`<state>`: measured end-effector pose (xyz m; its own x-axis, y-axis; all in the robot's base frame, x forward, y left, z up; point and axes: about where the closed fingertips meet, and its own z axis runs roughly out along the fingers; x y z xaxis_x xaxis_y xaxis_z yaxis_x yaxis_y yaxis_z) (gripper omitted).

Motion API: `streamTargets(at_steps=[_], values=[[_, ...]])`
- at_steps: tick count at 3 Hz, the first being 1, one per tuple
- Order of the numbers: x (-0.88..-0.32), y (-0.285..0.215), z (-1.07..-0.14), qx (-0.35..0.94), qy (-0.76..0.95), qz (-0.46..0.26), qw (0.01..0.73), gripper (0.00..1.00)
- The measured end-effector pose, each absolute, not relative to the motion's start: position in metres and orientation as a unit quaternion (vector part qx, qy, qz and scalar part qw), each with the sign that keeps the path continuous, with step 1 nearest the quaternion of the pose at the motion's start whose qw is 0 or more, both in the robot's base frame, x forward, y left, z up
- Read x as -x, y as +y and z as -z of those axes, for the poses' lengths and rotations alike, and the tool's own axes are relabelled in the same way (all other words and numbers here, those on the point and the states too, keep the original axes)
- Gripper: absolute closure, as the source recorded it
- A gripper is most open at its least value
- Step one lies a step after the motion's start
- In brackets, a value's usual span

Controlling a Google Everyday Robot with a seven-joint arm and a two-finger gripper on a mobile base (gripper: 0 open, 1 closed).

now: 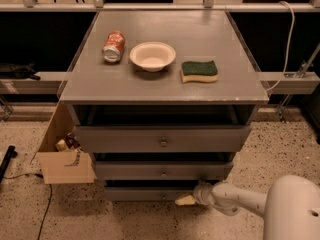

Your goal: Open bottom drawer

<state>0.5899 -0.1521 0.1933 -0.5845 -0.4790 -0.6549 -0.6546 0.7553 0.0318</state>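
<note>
The bottom drawer (145, 193) is the lowest and narrowest grey front of the cabinet, just above the speckled floor. Its small knob (163, 196) shows at the centre. My gripper (184, 200) is low at the drawer's right part, its pale tip just right of the knob and against the front panel. The white arm (235, 200) reaches in from the lower right.
On the cabinet top (165, 79) lie a red can (113, 46), a white bowl (152, 56) and a green sponge (199, 71). Above the bottom drawer are the middle drawer (162, 171) and the top drawer (162, 139). A cardboard box (66, 161) stands at the left.
</note>
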Motion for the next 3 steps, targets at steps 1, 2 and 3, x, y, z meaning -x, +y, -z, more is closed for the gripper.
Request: streamTargets(at_steps=[1,2,3], values=[[-0.5854,-0.1447,-0.1859,0.326,0.881,-0.142,0.313,0.00],[-0.5854,-0.1447,-0.1859,0.326,0.881,-0.142,0.313,0.02],[-0.5854,-0.1447,-0.1859,0.326,0.881,-0.142,0.313,0.24]])
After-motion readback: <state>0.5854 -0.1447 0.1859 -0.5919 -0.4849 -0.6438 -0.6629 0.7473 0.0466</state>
